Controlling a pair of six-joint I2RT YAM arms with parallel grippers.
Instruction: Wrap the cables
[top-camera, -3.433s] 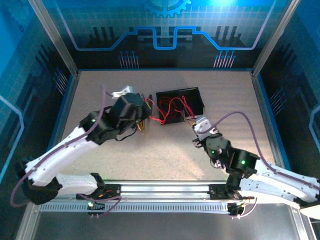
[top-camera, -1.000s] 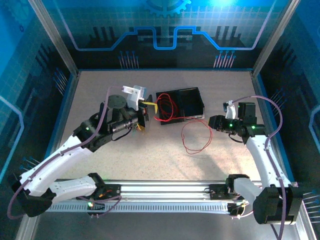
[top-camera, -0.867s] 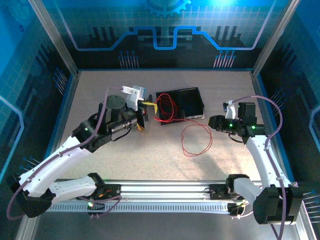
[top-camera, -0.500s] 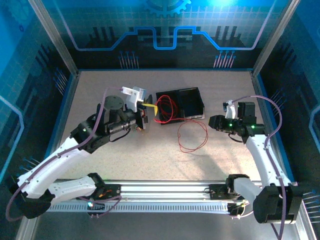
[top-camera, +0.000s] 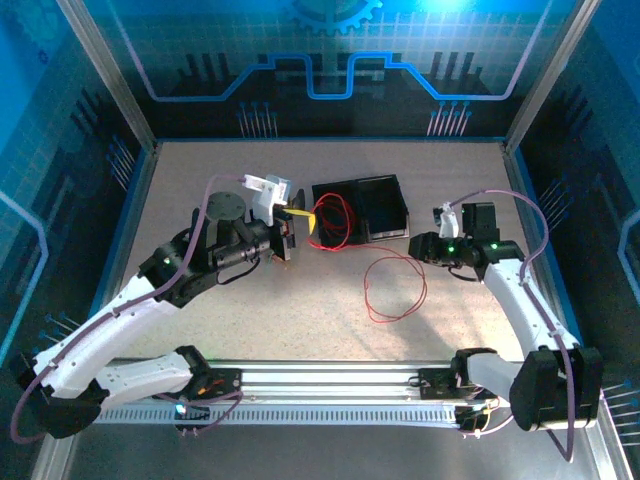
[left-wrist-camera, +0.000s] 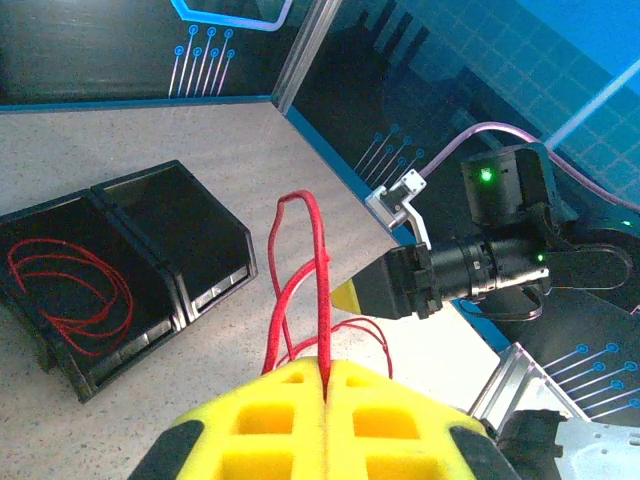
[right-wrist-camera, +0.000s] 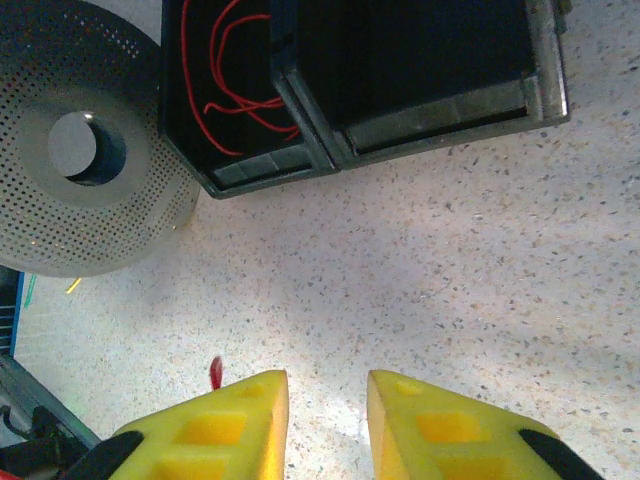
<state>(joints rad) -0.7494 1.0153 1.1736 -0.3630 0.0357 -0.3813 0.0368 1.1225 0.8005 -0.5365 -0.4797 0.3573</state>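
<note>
One red cable (left-wrist-camera: 319, 265) is pinched in the closed left gripper (left-wrist-camera: 326, 372), its slack looped on the tabletop (top-camera: 300, 320) near the black bin (top-camera: 386, 206), so the open-jawed right gripper (right-wrist-camera: 328, 386) should seize that loop and wind under gentle tension.

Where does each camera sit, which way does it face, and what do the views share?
Top external: fixed above and behind the arms, looking down on the table; both arms show, with left gripper and right gripper.
Left wrist: on the left arm, looking along its fingers, shut on a red cable, toward the black bin and right arm.
Right wrist: looking down past its open fingers at table, bin and spool.
Shared: all three show the bin holding coiled cables.
</note>
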